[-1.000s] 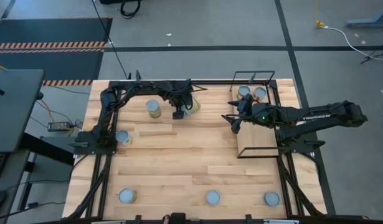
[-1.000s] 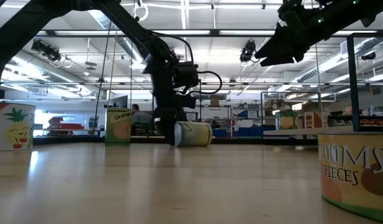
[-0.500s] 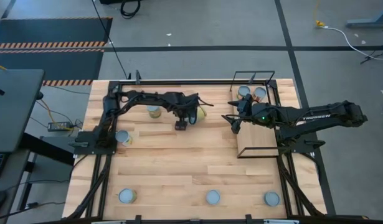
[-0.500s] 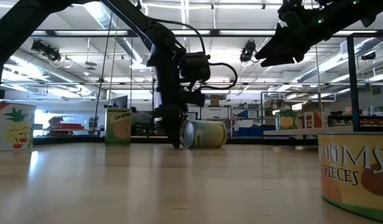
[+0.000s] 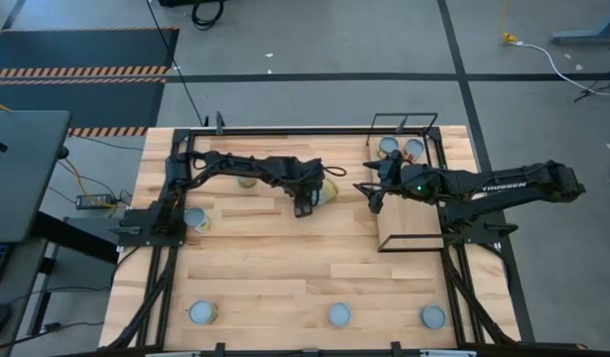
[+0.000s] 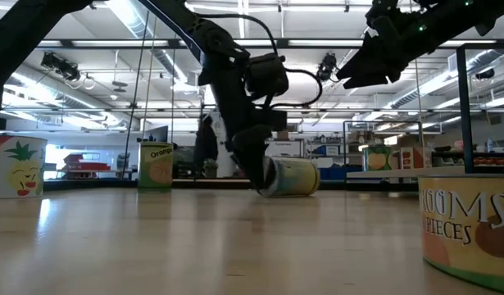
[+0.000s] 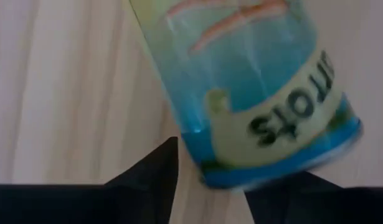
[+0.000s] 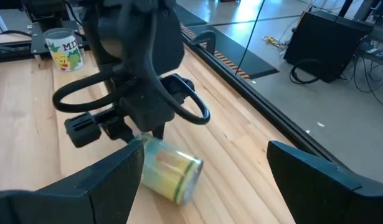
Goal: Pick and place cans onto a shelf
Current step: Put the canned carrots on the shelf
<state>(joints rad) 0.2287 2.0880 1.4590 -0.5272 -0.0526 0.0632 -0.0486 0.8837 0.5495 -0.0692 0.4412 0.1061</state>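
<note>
The left pincer [image 5: 306, 206], just below centre in the high view, holds its fingers at one end of a toppled yellow-green labelled metal can [image 5: 324, 191] lying on the pale plank tabletop [image 5: 285, 268]. Judged rigid, smooth and prone to rolling; grip it across the cylindrical side. The right pincer [image 5: 374, 195] waits open beside the brown wire-framed shelf [image 5: 409, 213].

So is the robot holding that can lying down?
Cannot tell. The left gripper is at one end of the tipped can; the right gripper is empty.
</note>
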